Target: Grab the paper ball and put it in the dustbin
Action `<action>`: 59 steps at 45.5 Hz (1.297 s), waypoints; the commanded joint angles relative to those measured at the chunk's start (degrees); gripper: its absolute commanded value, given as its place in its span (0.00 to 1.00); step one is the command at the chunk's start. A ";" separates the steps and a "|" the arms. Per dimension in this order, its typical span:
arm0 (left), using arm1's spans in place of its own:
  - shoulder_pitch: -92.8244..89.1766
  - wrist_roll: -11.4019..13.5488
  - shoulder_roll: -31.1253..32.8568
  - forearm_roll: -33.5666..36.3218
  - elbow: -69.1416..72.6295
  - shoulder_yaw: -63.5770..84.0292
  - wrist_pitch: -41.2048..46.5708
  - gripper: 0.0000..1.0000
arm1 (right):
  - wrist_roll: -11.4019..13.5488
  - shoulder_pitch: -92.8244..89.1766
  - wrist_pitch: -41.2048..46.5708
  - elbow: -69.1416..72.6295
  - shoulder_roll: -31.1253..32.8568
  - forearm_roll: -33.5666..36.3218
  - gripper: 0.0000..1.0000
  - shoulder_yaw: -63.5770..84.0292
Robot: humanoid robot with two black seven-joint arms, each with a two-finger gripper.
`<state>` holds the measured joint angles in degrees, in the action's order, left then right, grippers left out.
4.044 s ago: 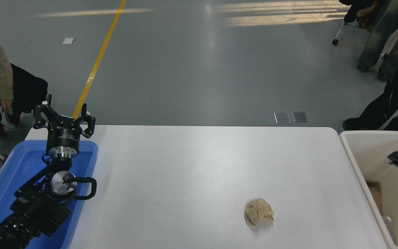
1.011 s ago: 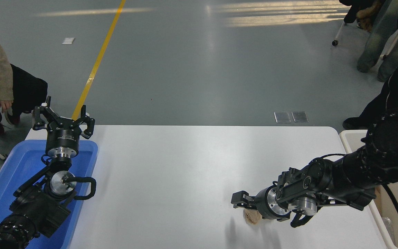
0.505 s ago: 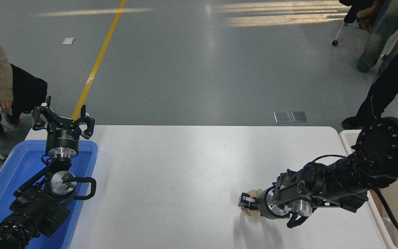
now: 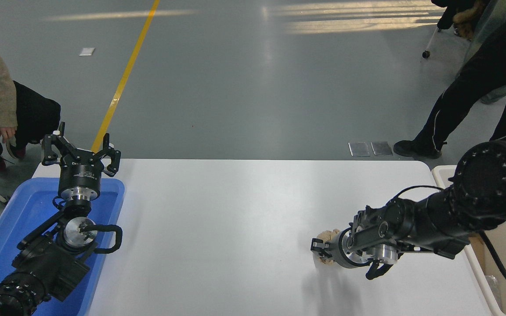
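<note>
Right black gripper (image 4: 323,250) clamped around the crumpled tan paper ball (image 4: 327,239), over open white table (image 4: 235,219), cream plastic dustbin (image 4: 441,174) at right edge, left gripper (image 4: 79,151) spread, parked over blue tray (image 4: 16,210).

Scene is evenly lit from overhead, frame sharp throughout. Bright streaks of glare are seen on the grey floor (image 4: 358,17) at the top. A soft, faint shadow is cast on the white table (image 4: 244,228) under the right arm (image 4: 428,219)

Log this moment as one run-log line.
right gripper: shut on paper ball, above table | left gripper: parked, open | dustbin: right
</note>
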<state>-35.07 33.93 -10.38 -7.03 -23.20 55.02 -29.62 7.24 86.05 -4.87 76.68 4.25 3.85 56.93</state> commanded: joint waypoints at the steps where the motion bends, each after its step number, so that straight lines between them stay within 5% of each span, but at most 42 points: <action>1: 0.01 -0.01 0.01 0.00 0.00 0.00 0.00 0.99 | -0.03 15.97 5.04 14.62 9.54 -3.59 0.00 0.38; 15: 0.01 -0.01 -0.08 0.00 0.00 0.00 0.00 0.99 | -0.39 52.35 31.13 23.32 22.90 -2.89 0.00 7.05; 26: 0.09 -0.01 -0.08 0.00 0.09 0.09 0.00 0.99 | -0.82 71.18 49.78 23.32 24.67 -2.80 0.00 10.75; 40: 0.09 -0.01 -0.08 0.00 0.00 0.09 0.00 0.99 | -0.74 60.84 43.65 20.98 27.12 -5.51 0.00 18.21; 47: 0.01 -0.01 0.01 0.00 0.00 0.09 0.00 0.99 | -0.74 41.77 32.49 10.44 32.13 -11.14 0.00 19.28; 59: 0.01 -0.01 0.01 0.00 0.00 0.00 0.00 0.99 | -0.74 7.15 19.82 -12.67 37.50 -10.62 0.00 8.13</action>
<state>-35.06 33.93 -10.41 -7.04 -23.20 55.11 -29.61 6.51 121.06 24.99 82.26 37.13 -5.76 72.83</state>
